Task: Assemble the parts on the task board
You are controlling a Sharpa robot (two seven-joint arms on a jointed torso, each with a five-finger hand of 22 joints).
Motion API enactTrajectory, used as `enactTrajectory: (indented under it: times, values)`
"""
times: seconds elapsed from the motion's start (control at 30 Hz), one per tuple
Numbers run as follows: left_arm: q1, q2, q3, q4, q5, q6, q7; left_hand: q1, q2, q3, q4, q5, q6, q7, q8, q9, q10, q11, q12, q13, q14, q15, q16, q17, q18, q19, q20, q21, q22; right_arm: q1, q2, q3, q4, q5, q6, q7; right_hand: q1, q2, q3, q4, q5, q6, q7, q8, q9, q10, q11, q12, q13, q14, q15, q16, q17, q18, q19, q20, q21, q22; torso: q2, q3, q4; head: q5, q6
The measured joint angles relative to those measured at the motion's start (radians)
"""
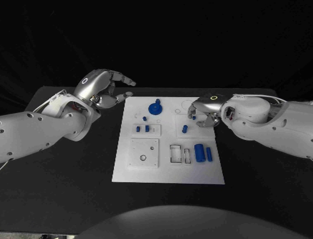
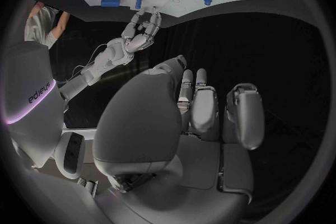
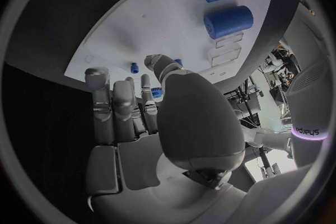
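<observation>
Left hand [image 1: 101, 87]: off the task board's [image 1: 199, 175] left edge, over the black table [image 1: 55, 189], fingers loosely curled and apart, nothing in them.
Right hand [image 1: 203, 110]: over the board's far right part, fingers pointing down at it; whether they pinch anything I cannot tell.
Blue gear [image 1: 156, 108]: on the board, between the two hands, nearer the left one.
Small blue pegs [image 1: 142, 128]: standing in a block just nearer the robot than the gear.
Large blue cylinder [image 1: 199, 153]: lying on the board, nearer the robot than the right hand, with a thinner blue cylinder [image 1: 208, 154] just beside it.
</observation>
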Motion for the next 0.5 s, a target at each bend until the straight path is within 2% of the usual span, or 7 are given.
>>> enactTrajectory:
  times: [0.13, 0.37, 0.5]
  values:
    - [0.000, 0.000, 0.000, 0.000, 0.001, 0.008, -0.002, 0.000, 0.000, 0.000, 0.000, 0.000, 0.000, 0.000, 0.000, 0.000, 0.000, 0.000, 0.000, 0.000, 0.000, 0.000, 0.000, 0.000, 0.000, 0.000, 0.000, 0.000, 0.000, -0.006, 0.001, 0.000, -0.006, -0.009, -0.030, 0.002, -0.014, 0.005, 0.012, -0.007, 0.005, -0.014, -0.014, -0.021, 0.001, -0.014, 0.003, 0.013, 0.011, 0.000, 0.000, 0.003, 0.002, 0.000, 0.000, 0.000, 0.000, 0.000, 0.000, 0.0000, 0.0000, 0.001, 0.000]
    - [0.000, 0.003, 0.000, -0.001, 0.003, 0.019, -0.006, 0.003, 0.003, 0.000, 0.000, 0.000, 0.002, 0.002, 0.000, -0.001, 0.000, 0.000, 0.000, -0.001, 0.000, 0.000, -0.002, 0.000, 0.000, 0.000, 0.000, -0.002, 0.000, -0.014, 0.009, 0.000, -0.024, -0.018, -0.058, 0.007, -0.021, 0.008, 0.023, -0.013, 0.005, -0.012, -0.020, -0.027, 0.001, -0.020, 0.004, 0.025, 0.017, -0.004, 0.004, 0.007, 0.000, 0.000, 0.000, 0.000, 0.000, 0.000, 0.000, -0.0005, 0.0007, 0.000, 0.000]
    - [-0.001, 0.004, 0.000, -0.002, 0.003, 0.026, -0.010, 0.004, 0.004, 0.003, 0.003, 0.000, 0.004, 0.004, 0.000, -0.001, 0.000, 0.000, 0.000, -0.002, 0.000, 0.000, -0.004, 0.000, 0.000, 0.000, 0.000, -0.004, 0.000, -0.018, 0.015, 0.000, -0.041, -0.022, -0.064, 0.008, -0.025, 0.012, 0.032, -0.021, 0.000, 0.014, -0.009, -0.027, 0.007, -0.024, 0.001, 0.035, 0.022, -0.009, 0.005, 0.007, -0.007, 0.000, -0.004, 0.004, -0.005, 0.000, -0.001, -0.0006, 0.0007, 0.002, 0.000]
